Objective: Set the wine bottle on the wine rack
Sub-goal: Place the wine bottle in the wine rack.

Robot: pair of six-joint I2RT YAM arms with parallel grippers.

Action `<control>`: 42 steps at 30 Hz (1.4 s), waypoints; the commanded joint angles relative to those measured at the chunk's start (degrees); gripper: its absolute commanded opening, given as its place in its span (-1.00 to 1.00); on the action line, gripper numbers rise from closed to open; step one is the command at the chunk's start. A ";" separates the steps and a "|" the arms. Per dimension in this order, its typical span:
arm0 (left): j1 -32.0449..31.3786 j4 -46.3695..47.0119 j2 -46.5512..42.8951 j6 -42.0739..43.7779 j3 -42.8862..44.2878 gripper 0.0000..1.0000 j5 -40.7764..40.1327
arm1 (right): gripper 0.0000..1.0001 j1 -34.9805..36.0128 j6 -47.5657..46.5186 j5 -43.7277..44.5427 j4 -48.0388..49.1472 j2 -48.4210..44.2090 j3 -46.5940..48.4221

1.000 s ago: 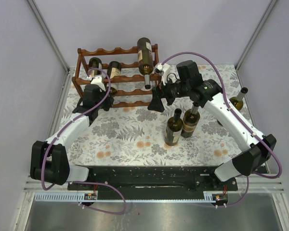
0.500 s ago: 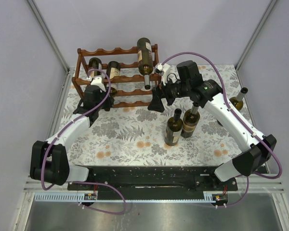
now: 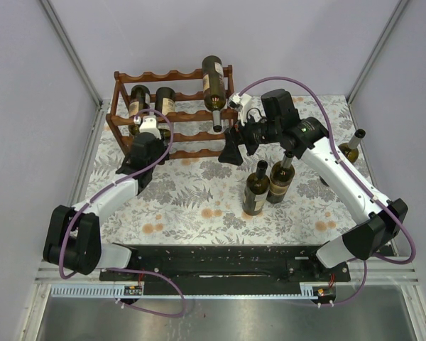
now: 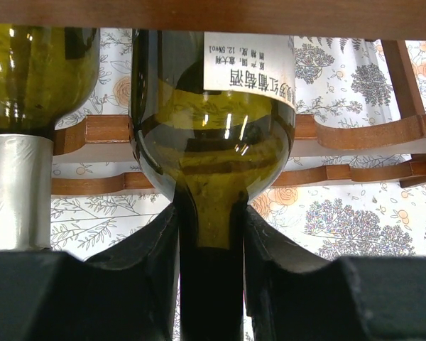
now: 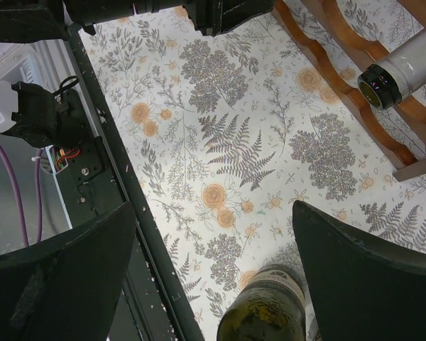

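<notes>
Seating step: left gripper (image 4: 211,284) clamps bottle (image 4: 213,142) neck in rack (image 4: 341,131) at eleven o'clock; next I release. Right gripper (image 5: 213,241) wide.

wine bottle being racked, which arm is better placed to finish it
Left. The left pincer is shut on the neck of the wine bottle, its body already across the wine rack rails. The right pincer hangs open and empty over the tablecloth.

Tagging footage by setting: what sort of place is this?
Probably a robot test cell, not a home: aluminium-framed plain walls, arms bolted to a base rail, a wine rack on floral cloth.
</notes>
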 commanded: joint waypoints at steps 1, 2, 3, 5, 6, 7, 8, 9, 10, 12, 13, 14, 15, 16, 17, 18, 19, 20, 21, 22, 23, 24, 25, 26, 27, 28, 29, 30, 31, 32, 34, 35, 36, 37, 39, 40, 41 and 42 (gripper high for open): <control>-0.52 8.82 -1.12 -0.06 1.23 -1.00 -1.89 | 0.99 -0.45 -0.92 -1.24 1.70 -1.64 -0.18; -0.60 8.73 -1.30 -0.59 1.32 -1.00 -2.06 | 0.99 -0.45 -0.92 -1.25 1.79 -1.47 -0.18; -0.61 8.73 -1.38 -1.29 1.32 -1.00 -2.24 | 0.99 -0.45 -0.92 -1.33 1.70 -1.47 -0.18; -0.61 8.12 -1.30 -3.04 1.85 -1.00 -2.16 | 0.99 -0.45 -0.92 -1.51 1.62 -1.38 -0.18; -0.61 7.77 -1.21 -4.10 2.28 -1.00 -1.89 | 0.99 -0.45 -0.92 -1.51 1.62 -1.38 -0.27; -0.61 6.72 -1.04 -5.15 3.16 -1.00 -1.80 | 0.99 -0.54 -1.01 -1.51 1.70 -1.38 -0.18; -0.52 5.84 -0.69 -6.12 3.86 -1.00 -1.19 | 0.99 -0.54 -0.92 -1.51 1.70 -1.38 -0.27; -0.60 5.40 -0.33 -6.91 4.65 -1.00 -0.84 | 0.99 -0.54 -1.01 -1.51 1.62 -1.47 -0.44; -0.61 4.61 -0.07 -7.70 5.36 -1.00 -0.66 | 0.99 -0.54 -1.01 -1.42 1.70 -1.47 -0.62; -0.69 4.51 0.54 -7.98 6.33 -1.00 0.21 | 0.99 -0.63 -1.19 -1.34 1.70 -1.82 -0.88; -0.78 4.34 0.81 -7.89 6.94 -1.00 0.04 | 0.99 -0.71 -1.19 -1.42 1.70 -1.91 -0.97; -0.78 4.69 1.16 -7.63 7.03 -1.00 -0.13 | 0.99 -0.80 -1.27 -1.34 1.62 -1.99 -1.06; -0.78 4.95 1.51 -7.36 7.04 -1.00 -0.31 | 0.99 -0.80 -1.27 -1.42 1.70 -2.08 -1.15; -0.78 5.13 1.60 -7.01 7.21 -1.00 -0.40 | 0.99 -0.89 -1.27 -1.42 1.70 -2.08 -1.23; -0.78 5.39 1.78 -6.84 7.30 -1.00 -0.31 | 0.99 -0.89 -1.27 -1.42 1.70 -2.26 -1.23; -0.78 5.65 1.95 -6.40 7.65 -1.00 -0.05 | 0.99 -0.89 -1.27 -1.60 1.62 -2.17 -1.32; -0.78 5.83 2.04 -6.05 7.56 -1.00 -0.05 | 0.99 -0.80 -1.27 -1.69 1.70 -2.34 -1.32; -0.78 6.18 2.04 -5.78 7.39 -1.00 0.04 | 0.99 -0.89 -1.36 -1.77 1.70 -2.35 -1.41; -0.78 6.53 1.96 -5.52 7.39 -0.99 0.13 | 0.99 -0.98 -1.36 -1.77 1.70 -2.35 -1.41; -0.78 7.49 1.87 -4.99 6.95 -0.93 0.39 | 0.99 -0.89 -1.36 -1.77 1.62 -2.35 -1.50; -0.78 8.02 1.69 -4.47 6.77 -0.88 0.48 | 0.99 -0.89 -1.36 -1.86 1.62 -2.35 -1.50; -0.87 8.38 1.52 -4.11 6.51 -0.83 0.57 | 0.99 -0.89 -1.36 -1.86 1.70 -2.35 -1.50; -0.96 9.34 1.43 -3.59 6.16 -0.80 0.48 | 0.99 -0.89 -1.36 -1.95 1.70 -2.35 -1.59; -0.96 10.04 1.34 -3.06 5.98 -0.78 0.48 | 0.99 -0.89 -1.36 -1.95 1.70 -2.35 -1.50; -0.96 10.66 1.34 -2.45 5.72 -0.76 0.22 | 0.99 -0.89 -1.45 -2.04 1.62 -2.26 -1.50; -0.96 11.10 1.34 -2.18 5.63 -0.75 -0.04 | 0.99 -0.89 -1.28 -1.95 1.70 -2.35 -1.59; -0.96 11.63 1.34 -1.83 5.46 -0.74 -0.13 | 0.99 -0.89 -1.36 -1.95 1.62 -2.26 -1.50; -0.87 12.16 1.43 -1.56 5.37 -0.73 -0.22 | 0.99 -0.98 -1.36 -2.04 1.62 -2.26 -1.50; -0.96 12.51 1.69 -1.39 5.37 -0.72 -0.31 | 0.99 -0.98 -1.36 -1.95 1.62 -2.26 -1.50; -1.04 12.95 1.69 -1.04 5.37 -0.70 -0.31 | 0.99 -0.98 -1.36 -1.95 1.70 -2.26 -1.50; -1.13 13.48 2.13 -0.60 5.37 -0.65 -0.40 | 0.99 -0.98 -1.27 -1.95 1.62 -2.17 -1.41; -1.13 13.74 2.39 -0.42 5.37 -0.63 -0.48 | 0.99 -0.98 -1.36 -2.04 1.53 -2.08 -1.41; -1.13 13.83 2.66 -0.33 5.37 -0.63 -0.57 | 0.99 -0.98 -1.36 -1.95 1.44 -2.17 -1.41; -1.05 14.09 2.83 -0.07 5.28 -0.63 -0.57 | 0.99 -0.98 -1.36 -1.95 1.44 -2.17 -1.41; -1.05 15.41 2.92 0.37 4.75 -0.63 -0.66 | 0.99 -0.98 -1.36 -1.95 1.53 -2.17 -1.41; -1.13 15.67 3.01 0.46 4.58 -0.63 -0.75 | 0.99 -1.07 -1.36 -2.04 1.44 -2.08 -1.41; -1.13 15.85 3.10 0.46 4.57 -0.63 -0.84 | 0.99 -0.98 -1.54 -2.04 1.44 -2.17 -1.50; -1.13 16.03 3.27 0.46 4.40 -0.63 -0.92 | 0.99 -0.98 -1.45 -2.04 1.44 -2.08 -1.50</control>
